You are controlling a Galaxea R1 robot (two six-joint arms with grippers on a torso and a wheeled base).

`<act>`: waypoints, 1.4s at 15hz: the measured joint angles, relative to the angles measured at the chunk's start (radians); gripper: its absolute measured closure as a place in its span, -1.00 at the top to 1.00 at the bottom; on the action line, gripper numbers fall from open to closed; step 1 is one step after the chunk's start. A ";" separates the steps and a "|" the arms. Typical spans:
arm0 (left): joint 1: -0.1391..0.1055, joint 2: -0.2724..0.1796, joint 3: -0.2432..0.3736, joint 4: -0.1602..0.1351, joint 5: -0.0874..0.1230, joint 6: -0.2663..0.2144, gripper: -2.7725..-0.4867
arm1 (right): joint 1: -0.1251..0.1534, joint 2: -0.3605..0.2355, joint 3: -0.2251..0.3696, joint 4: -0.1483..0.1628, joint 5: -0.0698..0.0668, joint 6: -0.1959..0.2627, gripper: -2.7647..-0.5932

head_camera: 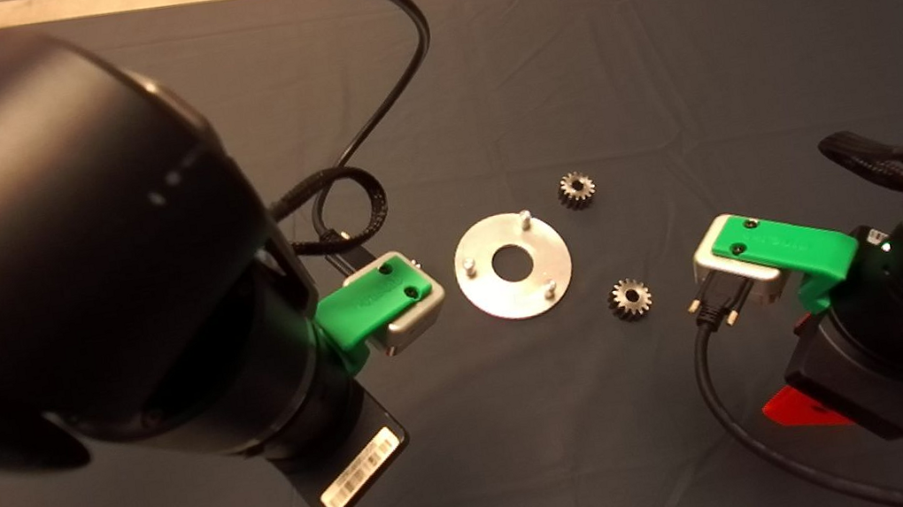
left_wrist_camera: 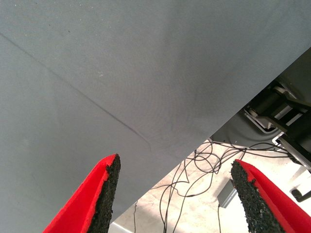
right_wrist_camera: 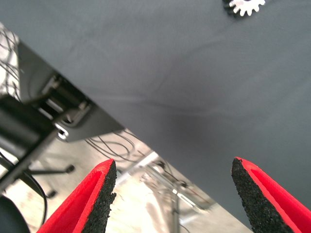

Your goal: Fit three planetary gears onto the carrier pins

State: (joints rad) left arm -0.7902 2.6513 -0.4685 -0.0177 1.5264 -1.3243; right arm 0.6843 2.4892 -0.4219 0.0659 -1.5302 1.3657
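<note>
Disc with a large central hole lies flat near the middle of the mat in the head view. Three pins stand upright on it, evenly spaced round the hole, and all three are bare. Two gears show here: one lies on the mat just beyond the disc's far right edge, the other lies near the disc's lower right edge, neither touching the disc. A third gear is not seen in this view. The left arm fills the left side, its green wrist housing just beside the disc's left edge. The right arm's green housing sits to the right of the nearer gear, apart from it, with a black cable trailing from it across the mat.

Left wrist view: the left gripper is about half open with nothing between its fingers, over bare mat near the table edge; tangled wires lie on the floor beyond.

Right wrist view: the right gripper is likewise about half open and empty, over the mat's edge. One gear shows partly at the picture's border, well apart from the fingers. Floor, wires and a chair base show past the mat.
</note>
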 joint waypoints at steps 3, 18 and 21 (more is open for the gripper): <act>0.000 0.000 0.006 0.000 0.000 -0.006 -0.01 | -0.141 -0.072 -0.031 -0.172 -0.001 -0.055 0.07; 0.000 0.000 0.011 0.000 0.000 -0.015 -0.01 | -0.321 -0.104 -0.320 -0.444 0.000 -0.390 0.07; 0.000 0.000 0.011 0.000 0.000 -0.015 -0.01 | -0.339 -0.104 -0.327 -0.451 0.000 -0.396 0.07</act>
State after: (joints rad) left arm -0.7902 2.6513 -0.4570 -0.0177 1.5264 -1.3388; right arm 0.3455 2.3855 -0.7489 -0.3849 -1.5302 0.9700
